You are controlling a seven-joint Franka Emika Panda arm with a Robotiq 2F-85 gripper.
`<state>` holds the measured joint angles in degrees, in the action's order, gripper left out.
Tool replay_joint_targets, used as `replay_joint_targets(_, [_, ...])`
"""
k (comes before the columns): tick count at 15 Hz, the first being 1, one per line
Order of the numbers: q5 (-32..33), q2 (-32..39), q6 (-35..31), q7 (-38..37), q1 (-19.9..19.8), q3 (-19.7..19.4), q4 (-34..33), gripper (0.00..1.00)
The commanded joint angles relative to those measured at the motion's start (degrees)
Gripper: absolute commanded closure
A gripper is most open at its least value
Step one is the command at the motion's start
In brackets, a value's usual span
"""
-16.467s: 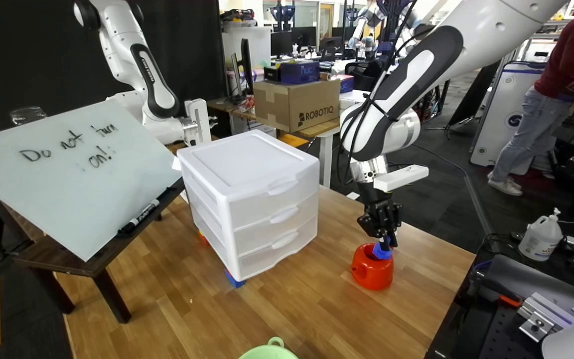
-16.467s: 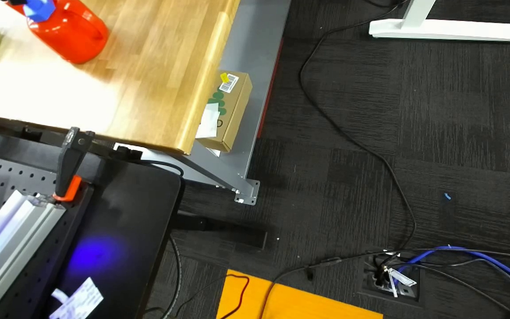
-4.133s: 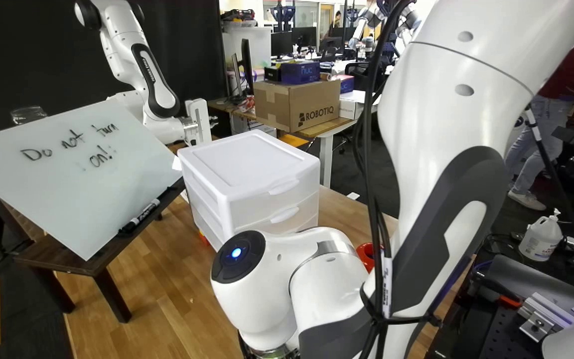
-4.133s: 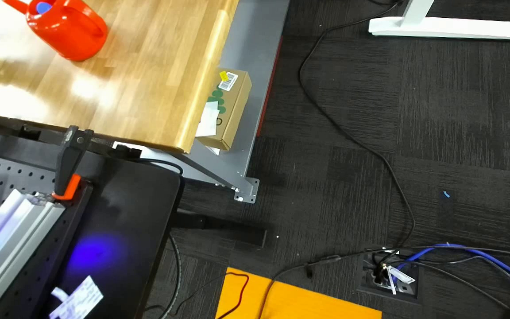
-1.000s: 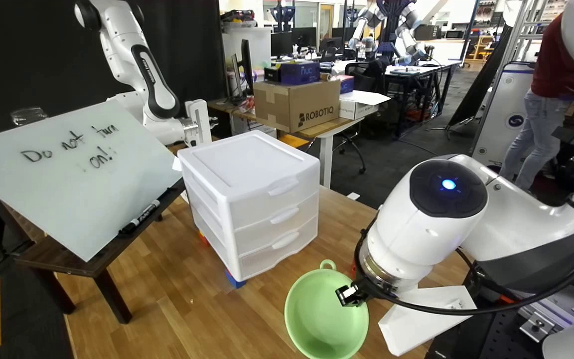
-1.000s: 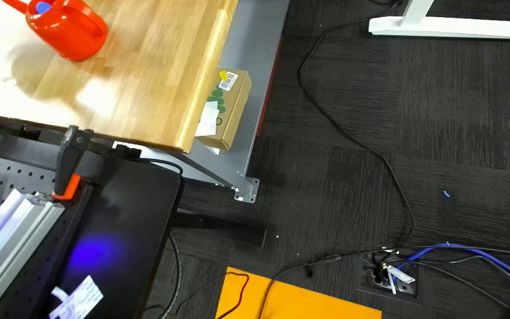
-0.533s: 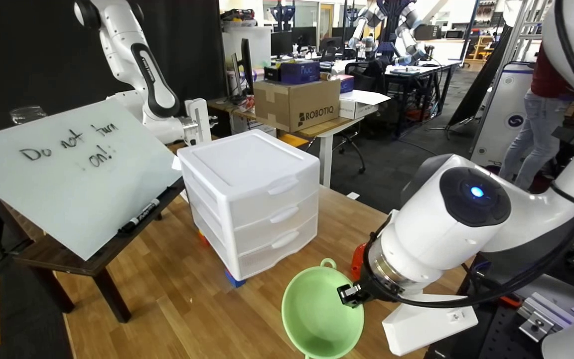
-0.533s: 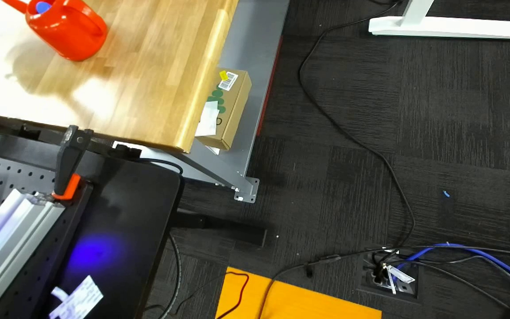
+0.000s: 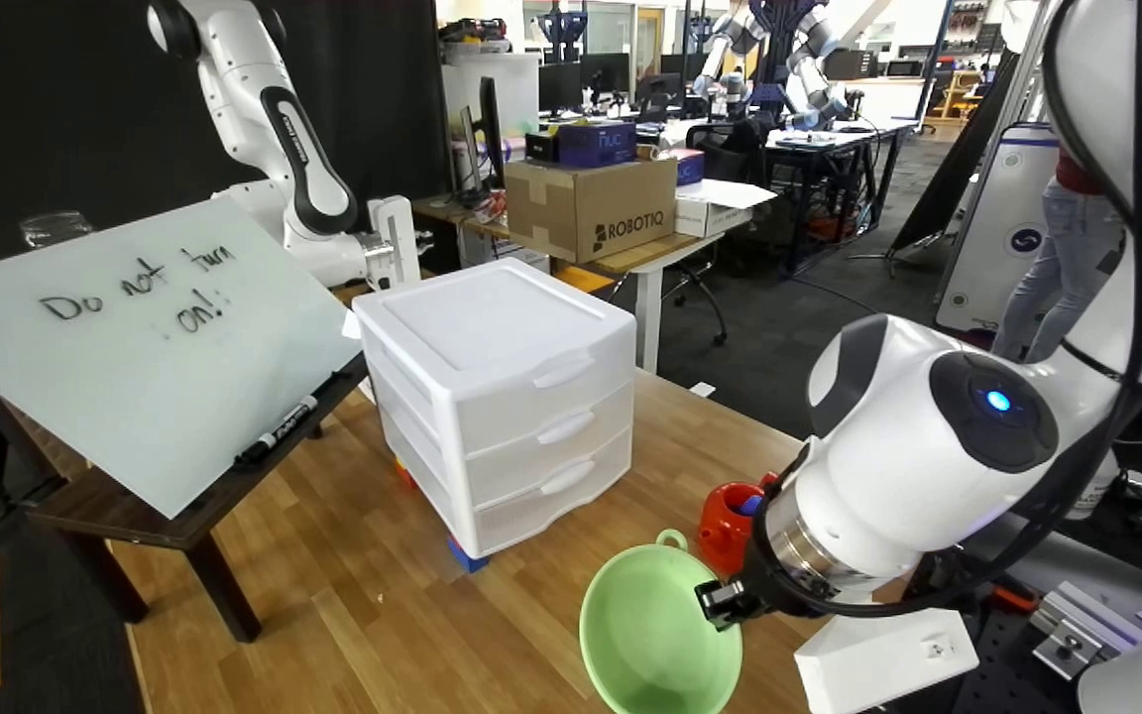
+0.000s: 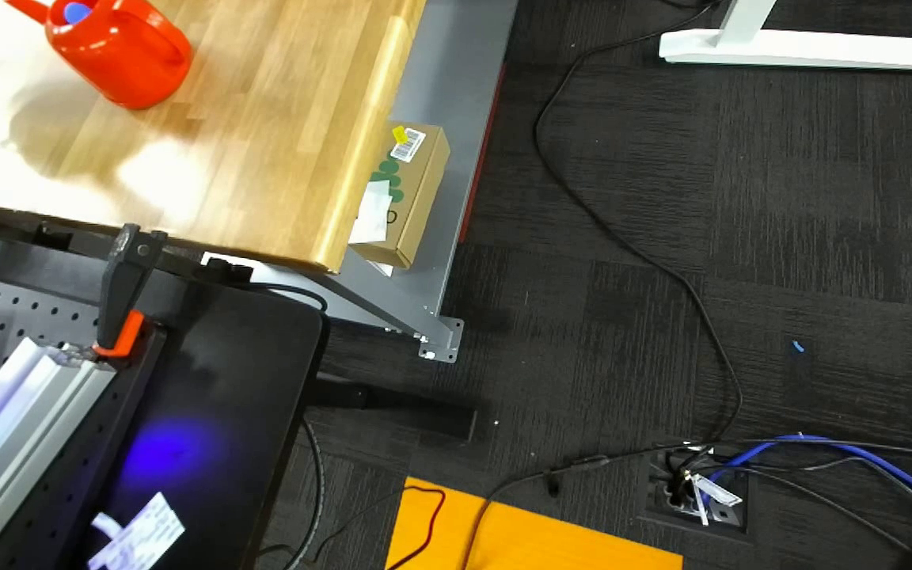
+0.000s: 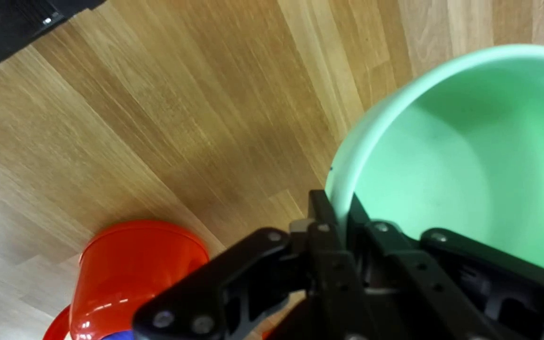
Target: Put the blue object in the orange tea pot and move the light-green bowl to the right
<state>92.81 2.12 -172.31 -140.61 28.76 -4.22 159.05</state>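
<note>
My gripper [image 11: 337, 204] is shut on the rim of the light-green bowl [image 11: 470, 141]. One finger is inside the bowl and one outside. In an exterior view the gripper [image 9: 720, 605] holds the bowl [image 9: 658, 635] by its right side; the bowl seems raised off the tabletop. The orange tea pot [image 9: 727, 531] stands upright just behind, partly covered by my wrist. It is also in the wrist view [image 11: 137, 271], low and left of the jaws. The blue object [image 10: 77, 13] shows inside the mouth of the tea pot [image 10: 135, 67].
White plastic drawers [image 9: 502, 416] stand left of the tea pot. A whiteboard [image 9: 135, 347] leans on a dark wooden stool [image 9: 155, 526] at the left. A black bench [image 10: 234, 380] with a clamp [image 10: 123, 289] adjoins the table's edge [image 10: 147, 237].
Long before, the gripper held the blue object at the tea pot; now it grips the bowl. Over the last second arm and bowl shifted slightly right, uncovering more of the tea pot.
</note>
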Motion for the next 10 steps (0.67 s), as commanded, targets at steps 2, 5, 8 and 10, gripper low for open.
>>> replay_joint_targets(2, [8.48, 2.09, -3.86, -7.40, -0.69, -0.74, -1.87, 0.98])
replay_joint_targets(5, [11.72, 4.46, -4.92, -11.05, -0.82, -0.78, -3.05, 0.98])
replay_joint_targets(8, [9.72, 5.84, -6.47, -8.64, -1.66, -1.06, -3.72, 0.98])
replay_joint_targets(10, [9.72, 6.79, -7.12, -8.64, -2.27, -1.10, -4.37, 0.98])
